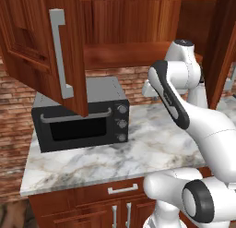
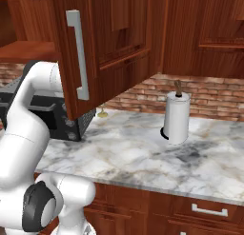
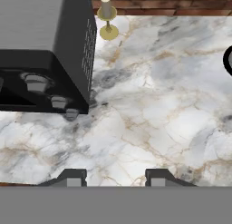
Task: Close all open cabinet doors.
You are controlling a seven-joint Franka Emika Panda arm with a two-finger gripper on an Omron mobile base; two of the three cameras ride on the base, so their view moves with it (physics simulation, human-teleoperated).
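- hand view looks straight down from the gripper point(image 3: 113, 177): its two dark fingertips stand spread apart with nothing between them, hanging above the marble surface point(image 3: 154, 105), well clear of it.
- just beyond the gripper in that view sit the black microwave point(image 3: 45, 51), its knobs facing the near edge, and a small candle on a brass holder point(image 3: 107, 20) by the brick wall.
- left base view has the arm bent up over the surface, its wrist under the open cabinet shelf, between two swung-out doors.
- left cabinet door point(image 1: 44, 47) stands wide open over the microwave, its long grey bar handle point(image 1: 61, 58) facing the robot; the right cabinet door point(image 2: 102, 44) also stands open, handle point(image 2: 79, 60) towards the camera, with a paper towel roll point(image 2: 177, 116) beyond it.
- judgement: no door is shut yet, so this is the approach step; neither door is touched.
- next move calls for lifting and turning the gripper to the outer face of one door, then pushing it round towards the cabinet without snagging the handle.
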